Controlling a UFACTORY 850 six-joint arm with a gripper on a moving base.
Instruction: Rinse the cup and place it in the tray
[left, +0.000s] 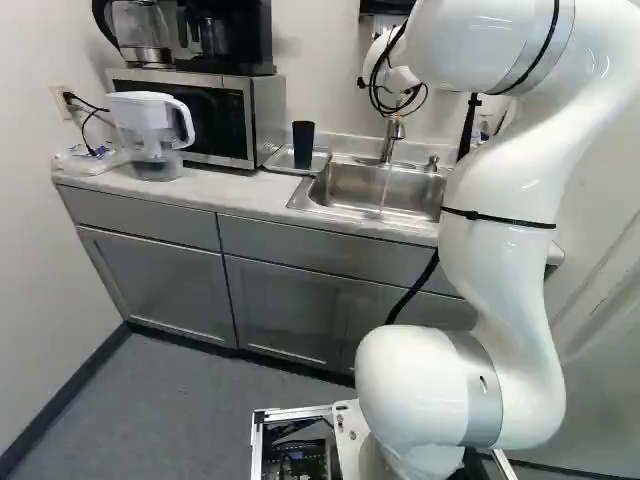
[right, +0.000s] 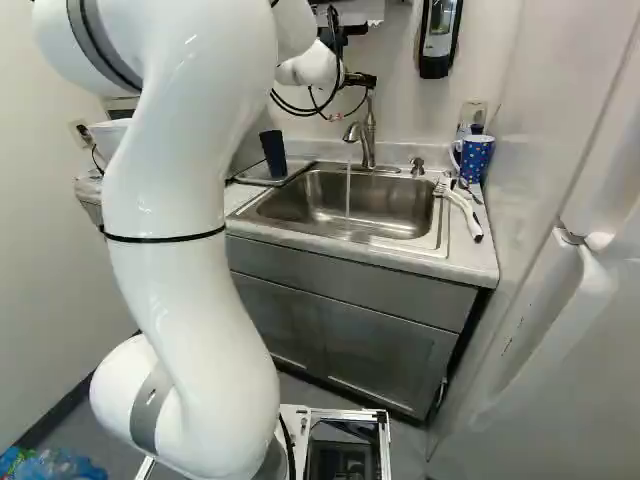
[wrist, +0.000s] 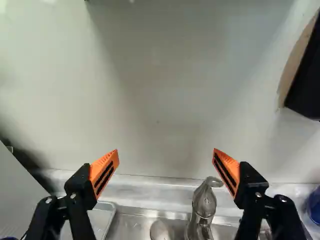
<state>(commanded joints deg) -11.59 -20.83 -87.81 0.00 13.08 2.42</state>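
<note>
Above the sink's back edge, the gripper (right: 358, 80) shows in the right base view beside the faucet's top. In the wrist view the gripper (wrist: 166, 156) is open, its orange pads wide apart with nothing between them. A dark cup (left: 303, 145) stands on the metal tray (left: 321, 161) left of the sink; the same cup (right: 273, 153) shows in the right base view. Water runs from the faucet (right: 366, 135) into the sink (right: 390, 208). The faucet (wrist: 203, 204) is below the fingers in the wrist view, with the tray (wrist: 104, 212) off to one side.
A microwave (left: 213, 110) and a white pitcher (left: 152, 130) stand on the counter (left: 235, 188) left of the tray. Right of the sink are a blue dotted mug (right: 475, 157) and a white-handled brush (right: 463, 208). A black dispenser (right: 440, 38) hangs on the wall.
</note>
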